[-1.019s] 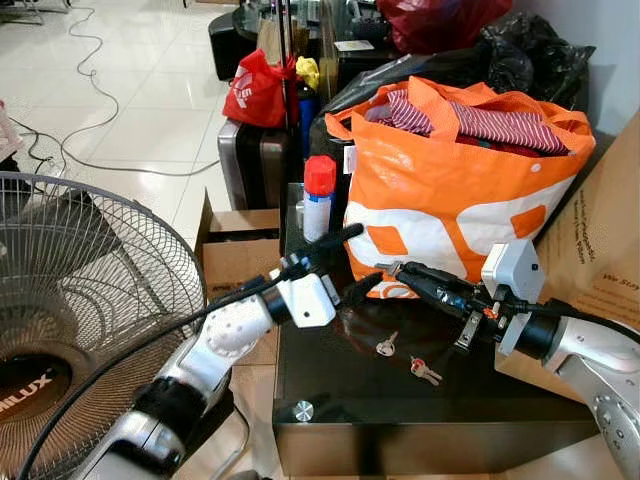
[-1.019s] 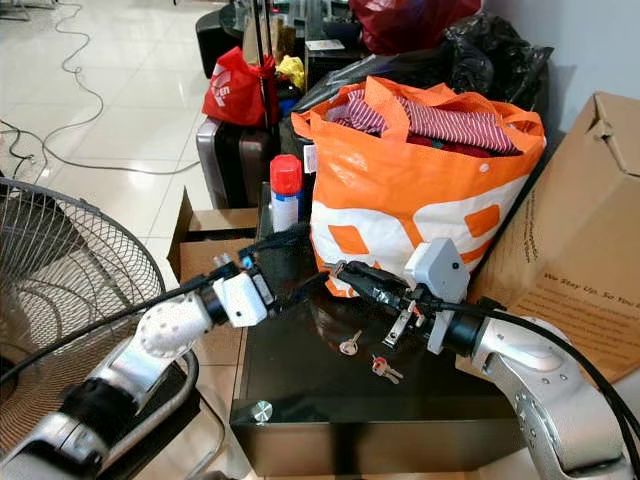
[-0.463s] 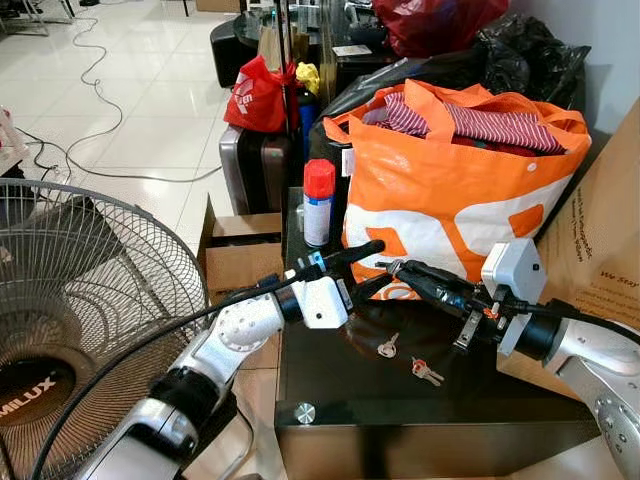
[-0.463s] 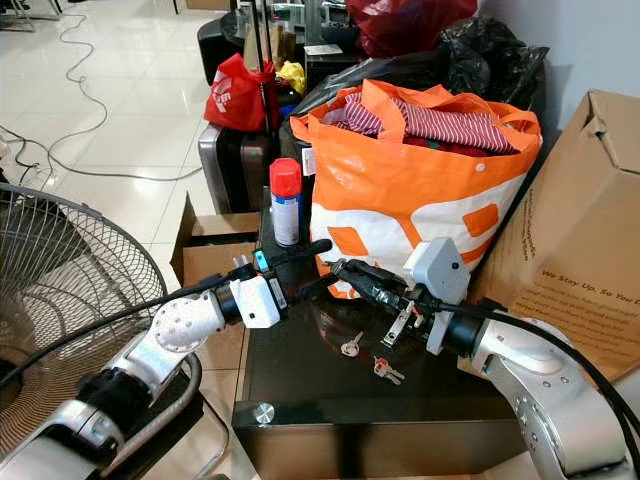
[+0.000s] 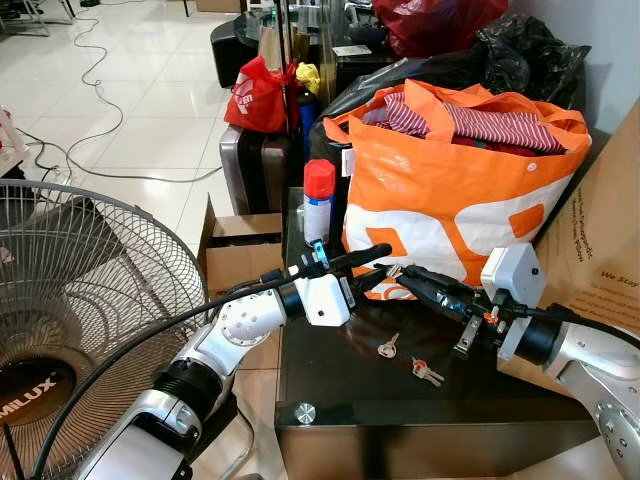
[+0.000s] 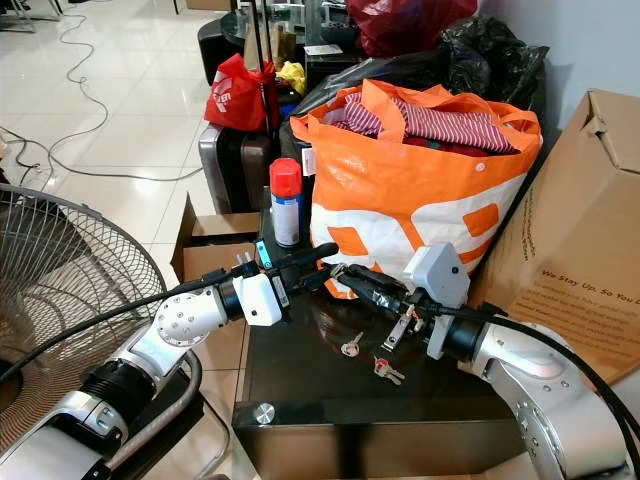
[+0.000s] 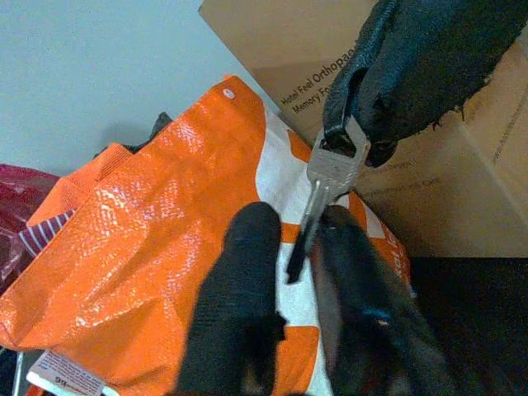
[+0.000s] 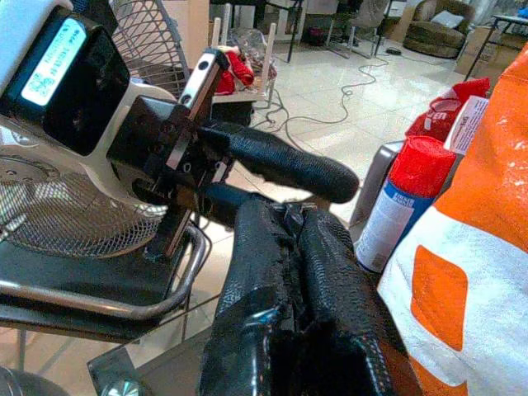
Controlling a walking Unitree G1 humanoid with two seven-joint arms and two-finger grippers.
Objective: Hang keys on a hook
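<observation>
— Where is the key?
— The right gripper has its fingers pinched tight on the top of a silver key. The key points sideways between the two fingers of the left gripper.
— Are the left fingers holding it?
— No. They are a little apart, with the key blade in the gap between them.
— Where do the two meet?
— Over the dark table, just in front of the orange bag.
— Anything else on the table?
— Two more keys lie flat near the middle. A red-capped spray can stands at the far left, beside the bag.
</observation>
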